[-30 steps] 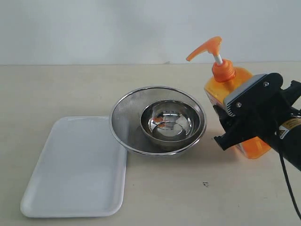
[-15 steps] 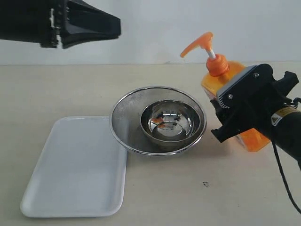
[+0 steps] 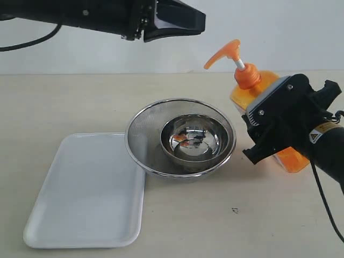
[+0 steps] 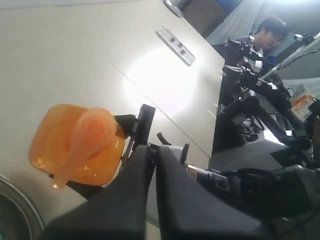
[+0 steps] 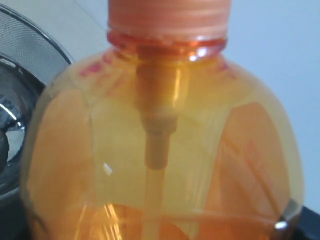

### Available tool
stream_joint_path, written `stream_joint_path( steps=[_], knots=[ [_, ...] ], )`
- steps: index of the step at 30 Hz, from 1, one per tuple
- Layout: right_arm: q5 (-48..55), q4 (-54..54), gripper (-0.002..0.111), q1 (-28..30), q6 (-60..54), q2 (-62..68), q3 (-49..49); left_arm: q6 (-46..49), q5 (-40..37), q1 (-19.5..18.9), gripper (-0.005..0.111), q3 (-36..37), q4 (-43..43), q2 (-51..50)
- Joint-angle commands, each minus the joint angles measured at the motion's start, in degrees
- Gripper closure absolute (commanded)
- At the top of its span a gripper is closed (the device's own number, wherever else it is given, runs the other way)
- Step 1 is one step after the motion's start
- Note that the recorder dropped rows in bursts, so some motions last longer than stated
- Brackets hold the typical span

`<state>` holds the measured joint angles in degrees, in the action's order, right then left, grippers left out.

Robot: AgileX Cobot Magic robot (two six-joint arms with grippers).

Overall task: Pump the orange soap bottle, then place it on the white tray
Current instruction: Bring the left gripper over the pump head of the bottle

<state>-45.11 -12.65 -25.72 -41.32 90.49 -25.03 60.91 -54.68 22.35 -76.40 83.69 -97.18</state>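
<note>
The orange soap bottle (image 3: 243, 100) is at the right of the table, leaning slightly left, its pump head (image 3: 228, 52) raised on the white stem. My right gripper (image 3: 269, 131) is shut on the bottle's body, which fills the right wrist view (image 5: 160, 150). My left gripper (image 3: 200, 21) is shut and empty, high up and just left of the pump head. In the left wrist view its closed fingertips (image 4: 152, 152) sit beside the bottle (image 4: 75, 145) seen from above. The white tray (image 3: 86, 188) lies empty at the front left.
A steel mesh bowl (image 3: 145, 134) with a smaller steel bowl (image 3: 193, 141) inside stands between tray and bottle. The bottle's spout points over these bowls. A small dark speck (image 3: 235, 210) lies on the table in front.
My left arm has come in from the upper left and moved right to just short of the pump head. The bottle and right gripper have shifted slightly left.
</note>
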Motion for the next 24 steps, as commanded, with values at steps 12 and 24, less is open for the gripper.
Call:
stream_joint_path(
  steps=[12, 24],
  knots=[
    [-3.0, 1.7, 0.109, -0.1, -0.1, -0.5, -0.9, -6.8, 9.7, 4.8, 0.102, -9.6, -9.2, -8.5],
    [-3.5, 3.1, 0.109, -0.1, 1.2, 1.1, -1.1, -7.3, 10.3, 7.5, 0.102, -10.7, -12.4, -11.5]
  ],
)
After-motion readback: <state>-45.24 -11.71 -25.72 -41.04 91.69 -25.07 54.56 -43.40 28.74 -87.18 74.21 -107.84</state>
